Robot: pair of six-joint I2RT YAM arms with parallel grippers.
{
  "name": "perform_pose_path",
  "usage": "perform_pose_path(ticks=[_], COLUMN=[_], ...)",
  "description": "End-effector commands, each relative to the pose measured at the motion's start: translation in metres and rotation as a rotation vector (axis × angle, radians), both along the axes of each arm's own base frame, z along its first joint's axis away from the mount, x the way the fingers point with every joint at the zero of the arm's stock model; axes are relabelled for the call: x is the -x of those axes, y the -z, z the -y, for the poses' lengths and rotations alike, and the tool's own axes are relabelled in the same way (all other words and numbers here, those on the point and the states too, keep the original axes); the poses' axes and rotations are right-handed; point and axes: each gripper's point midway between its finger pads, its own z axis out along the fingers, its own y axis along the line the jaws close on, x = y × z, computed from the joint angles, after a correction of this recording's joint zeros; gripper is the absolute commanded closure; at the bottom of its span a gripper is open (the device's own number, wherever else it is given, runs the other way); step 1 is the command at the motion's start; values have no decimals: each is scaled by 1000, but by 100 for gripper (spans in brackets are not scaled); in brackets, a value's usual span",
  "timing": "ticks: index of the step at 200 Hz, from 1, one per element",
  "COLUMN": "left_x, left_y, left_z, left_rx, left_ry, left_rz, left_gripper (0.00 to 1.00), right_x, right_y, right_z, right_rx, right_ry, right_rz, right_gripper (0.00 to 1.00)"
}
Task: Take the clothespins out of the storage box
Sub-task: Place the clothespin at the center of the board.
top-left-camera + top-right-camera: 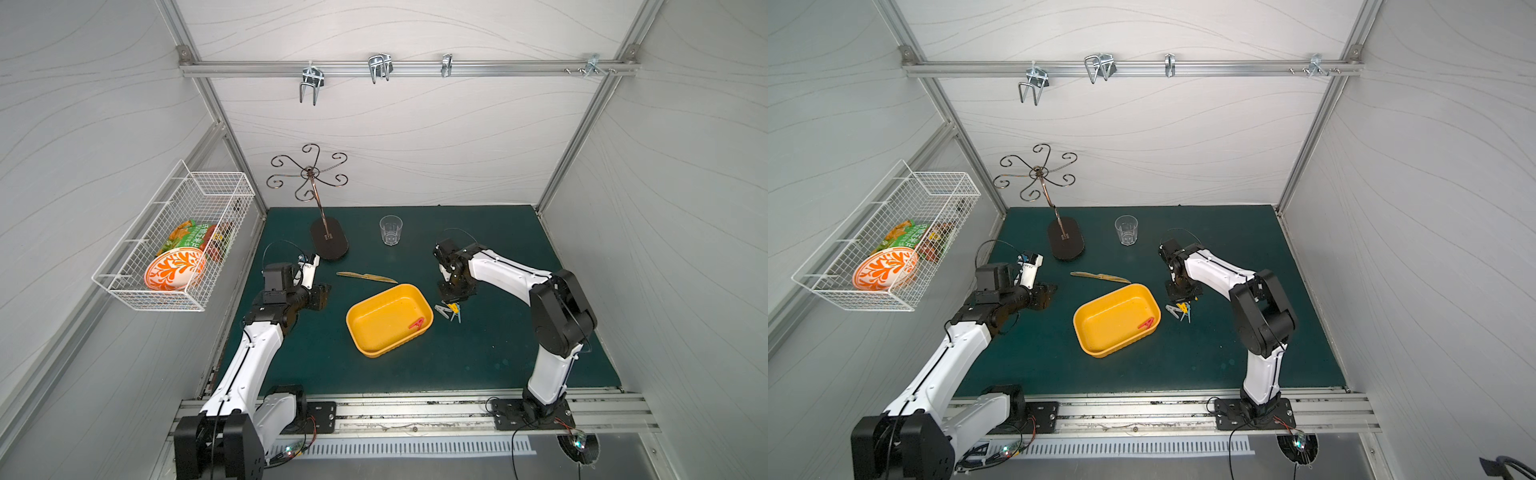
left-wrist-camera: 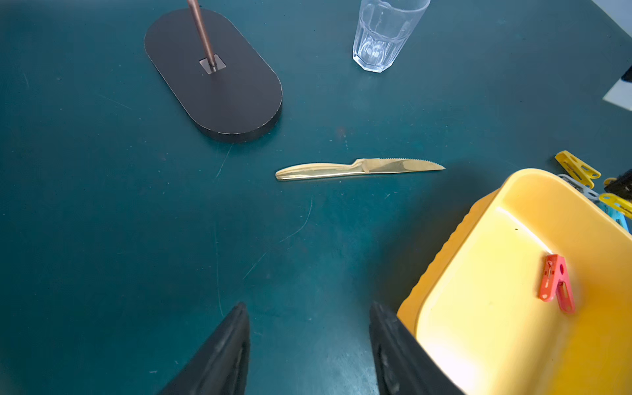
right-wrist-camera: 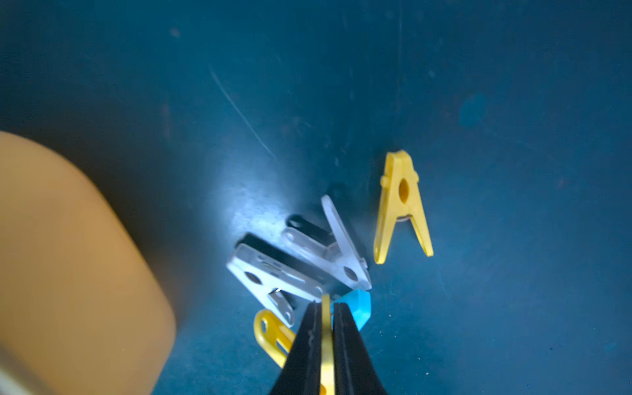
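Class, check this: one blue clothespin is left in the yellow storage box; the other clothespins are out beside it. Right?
No: the clothespin left in the storage box is red, as the left wrist view shows. The other clothespins are out beside it.

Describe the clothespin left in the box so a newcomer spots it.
On the green mat, find the yellow storage box. One clothespin lies inside, by the wall facing the right arm. It is the only red one; the grey, yellow and blue ones are outside.
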Motion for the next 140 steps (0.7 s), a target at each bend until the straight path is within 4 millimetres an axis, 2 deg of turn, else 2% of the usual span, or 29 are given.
perform_pose_path(ticks=[1, 29, 63, 140], left_x=[-8, -6, -6, -8], left_y=[-22, -22, -20, -25], left_z=[2, 2, 3, 4], left_rx=[2, 8, 20, 13], left_ry=[18, 20, 14, 28], left_rz=[53, 52, 41, 56], left_gripper=[40, 40, 40, 40], right_x=[-6, -4, 6, 8], right_y=[-15, -17, -9, 9], right_z=[16, 35, 55, 54], right_rx=[-27, -32, -17, -26], right_ry=[102, 164, 215, 215], right_rz=[66, 82, 70, 30], right_gripper=[88, 88, 88, 85])
